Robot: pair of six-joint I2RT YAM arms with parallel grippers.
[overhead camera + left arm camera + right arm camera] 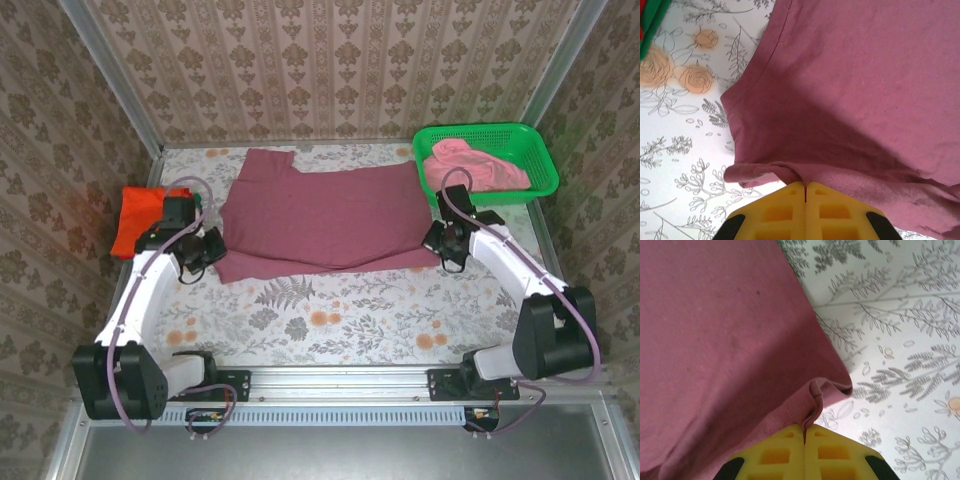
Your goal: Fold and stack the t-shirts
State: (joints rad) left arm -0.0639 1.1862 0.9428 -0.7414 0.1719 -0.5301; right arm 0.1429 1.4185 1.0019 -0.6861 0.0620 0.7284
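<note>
Top external: left gripper [214, 258] at nine o'clock, right gripper [440, 250] at three, jaws closed tight on the maroon shirt [320, 210]; thin bites, so if you pull unevenly a corner could slip.

The left arm [140, 300] is reaching forward from its base at the near left, its forearm slanting away and inward. The left gripper [212, 255] is raised above the table at the near left corner of the shirt [320, 215]. Its yellow fingers [780, 210] are pressing flat together, pinching a fold of cloth between the tips. The right arm [510, 265] is stretching forward and inward from the near right. The right gripper [440, 248] is mirroring the left at the near right corner, clamping a bunched hem.
</note>
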